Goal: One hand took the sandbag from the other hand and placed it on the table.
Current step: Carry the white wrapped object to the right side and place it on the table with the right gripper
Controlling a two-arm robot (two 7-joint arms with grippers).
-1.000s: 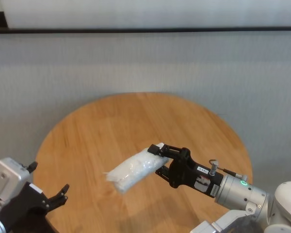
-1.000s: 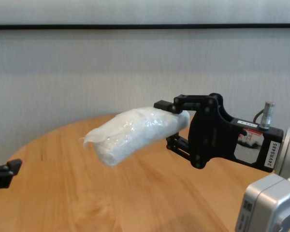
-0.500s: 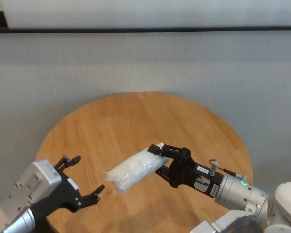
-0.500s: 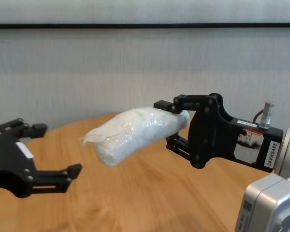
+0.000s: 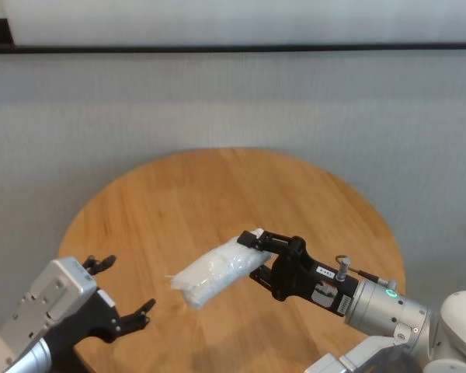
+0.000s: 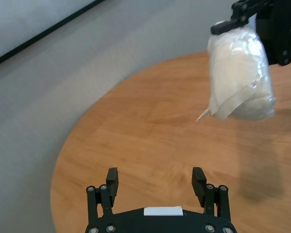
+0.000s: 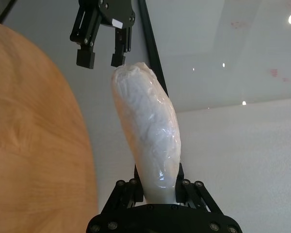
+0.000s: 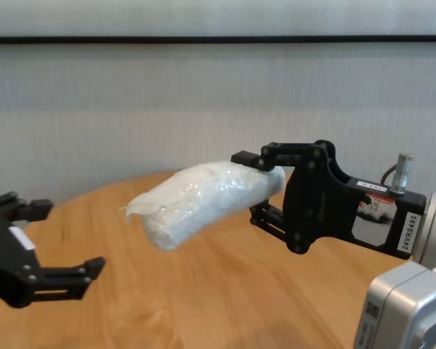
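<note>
While right gripper [image 8: 265,190] clamps one end of sandbag [image 8: 196,200], bag juts out level above table [image 5: 186,210], off surface; left gripper [image 8: 62,243] spread wide, near free end, apart. You take free end mid-girth: soft, grainy, slippery wrap, likely sags

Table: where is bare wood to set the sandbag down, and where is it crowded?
The table shows bare wood across its far half, toward the wall, and under the raised sandbag. The near side is crowded: the right gripper, shut on the sandbag, reaches in from the near right, and the open left gripper hovers at the near-left rim.
</note>
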